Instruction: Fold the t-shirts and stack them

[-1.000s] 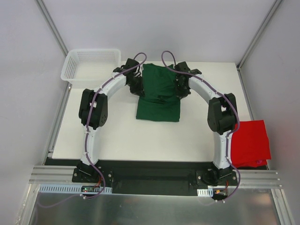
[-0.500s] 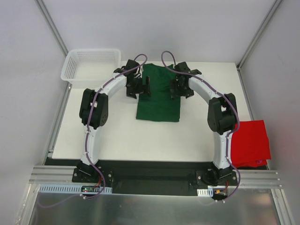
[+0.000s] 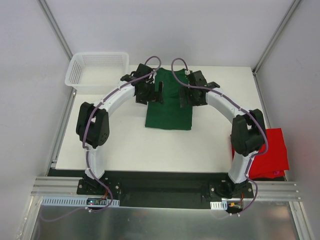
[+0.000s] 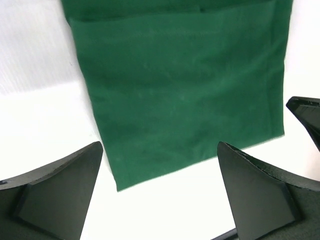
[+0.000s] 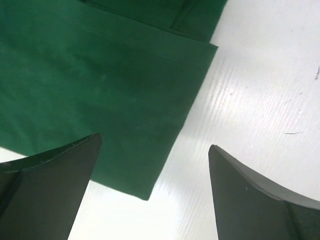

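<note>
I've got left gripper (image 3: 154,91) and right gripper (image 3: 186,95) both wide open, holding nothing. Folded green shirt (image 3: 169,109) lies on the desk (image 3: 135,147) between them; red shirt (image 3: 274,150) is well to the right of the right one.

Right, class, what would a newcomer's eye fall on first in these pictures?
The dark green t-shirt, folded flat centrally, with the left gripper and right gripper open over its sides. Then the bright red t-shirt at the right edge, and the white basket at the far left corner.
</note>
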Motion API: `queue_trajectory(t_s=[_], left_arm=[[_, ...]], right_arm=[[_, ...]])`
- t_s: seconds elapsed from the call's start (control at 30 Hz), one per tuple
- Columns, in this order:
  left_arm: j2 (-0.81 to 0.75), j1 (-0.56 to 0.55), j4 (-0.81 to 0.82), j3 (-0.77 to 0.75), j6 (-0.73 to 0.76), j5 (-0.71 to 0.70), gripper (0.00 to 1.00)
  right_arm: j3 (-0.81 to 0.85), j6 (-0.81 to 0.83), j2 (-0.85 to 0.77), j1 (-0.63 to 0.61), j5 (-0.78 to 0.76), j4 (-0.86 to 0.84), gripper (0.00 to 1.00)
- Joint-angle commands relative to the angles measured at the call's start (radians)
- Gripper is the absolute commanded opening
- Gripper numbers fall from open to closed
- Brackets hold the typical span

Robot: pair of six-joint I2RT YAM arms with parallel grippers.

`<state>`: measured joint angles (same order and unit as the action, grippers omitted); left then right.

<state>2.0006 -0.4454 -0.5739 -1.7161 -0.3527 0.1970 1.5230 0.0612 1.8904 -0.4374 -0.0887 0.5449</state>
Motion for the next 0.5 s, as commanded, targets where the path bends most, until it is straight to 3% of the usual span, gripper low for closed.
queue_trajectory(t_s=[0.0,0.2,0.47], left_arm=[[-0.086,-0.018,-0.004,0.079,-0.028,-0.002,0.99],[-0.184,-0.001,0.075,0.263,-0.04,0.041,0.99],[-0.243,0.106,0.252,0.4,-0.066,0.278,0.99]], right_arm=[[-0.069,-0.049,-0.091,-0.03,0.036,-0.033,0.93],[-0.23,-0.125,-0.183,-0.021,0.137,-0.102,0.94],[-0.325,-0.17,-0.234,0.052,0.28,-0.175,0.93]])
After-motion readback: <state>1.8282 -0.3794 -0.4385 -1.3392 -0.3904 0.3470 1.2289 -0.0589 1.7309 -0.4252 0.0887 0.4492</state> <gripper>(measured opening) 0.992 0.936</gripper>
